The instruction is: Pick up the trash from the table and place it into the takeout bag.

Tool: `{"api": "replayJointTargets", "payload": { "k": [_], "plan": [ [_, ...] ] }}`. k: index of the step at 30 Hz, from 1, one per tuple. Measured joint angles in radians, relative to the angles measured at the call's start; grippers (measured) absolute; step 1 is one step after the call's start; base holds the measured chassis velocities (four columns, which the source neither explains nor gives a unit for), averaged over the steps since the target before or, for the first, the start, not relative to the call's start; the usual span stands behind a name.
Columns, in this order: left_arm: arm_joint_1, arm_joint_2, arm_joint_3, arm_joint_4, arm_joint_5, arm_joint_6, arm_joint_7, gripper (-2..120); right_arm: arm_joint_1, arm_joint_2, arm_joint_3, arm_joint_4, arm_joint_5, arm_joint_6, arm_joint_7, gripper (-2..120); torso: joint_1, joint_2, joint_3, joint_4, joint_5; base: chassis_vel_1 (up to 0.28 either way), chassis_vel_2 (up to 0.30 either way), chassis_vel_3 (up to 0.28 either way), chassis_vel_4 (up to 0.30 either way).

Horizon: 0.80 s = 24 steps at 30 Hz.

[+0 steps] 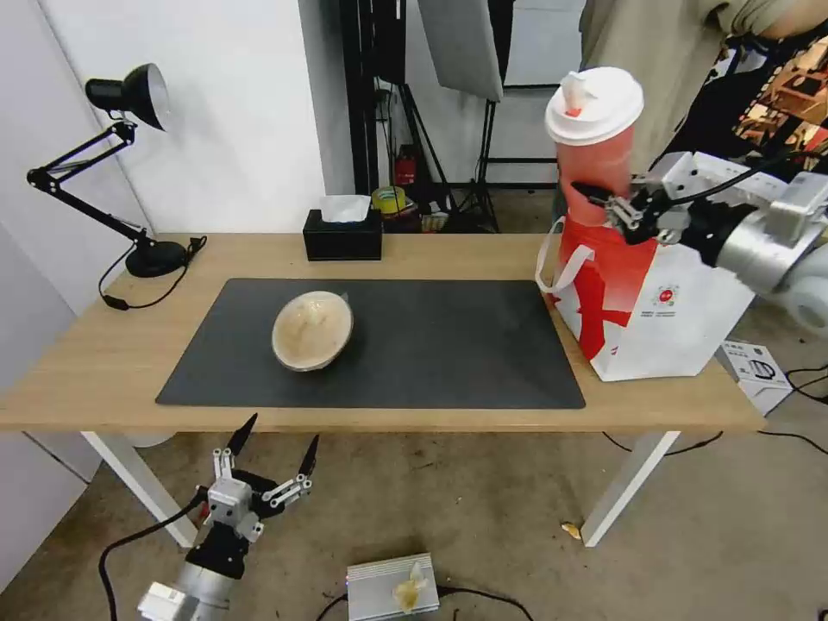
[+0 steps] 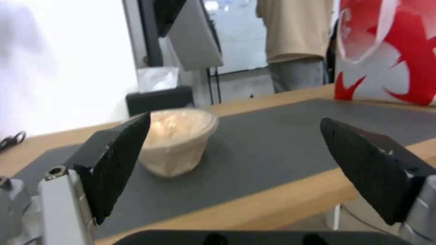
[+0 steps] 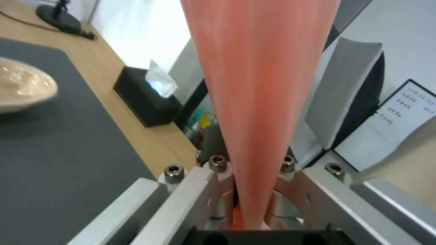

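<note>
Right gripper (image 1: 604, 203), fingers clamped on red cup (image 1: 593, 142), holds it upright over takeout bag (image 1: 655, 310) prob. for drop-in w/o spill; left gripper (image 1: 272, 448) spread, idle above surface (image 1: 86, 362) level.

I can't see the bottom of the red cup (image 1: 593, 147); the right gripper (image 1: 604, 205) and the takeout bag (image 1: 655, 293) hide it. The bag's inside is hidden from me, so its contents are unknown. Past the bag, the picture's top edge cuts off a person (image 1: 655, 52).
</note>
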Motion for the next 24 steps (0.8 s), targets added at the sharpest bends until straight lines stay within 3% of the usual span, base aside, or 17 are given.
{"api": "replayJointTargets", "payload": {
  "k": [7,24],
  "plan": [
    [-0.017,0.064,-0.007,-0.003,-0.038,0.007,0.000,100,0.016,-0.064,0.015,-0.024,-0.029,0.003,-0.033,4,0.000,0.000,0.000,0.0000,-0.0002,0.000,0.000,0.000,0.000],
    [-0.033,0.071,0.021,0.000,-0.050,-0.001,0.020,100,0.005,-0.149,0.028,-0.159,-0.286,0.043,-0.065,4,0.000,0.000,0.000,0.0000,-0.0001,0.000,0.000,0.000,0.000]
  ]
}}
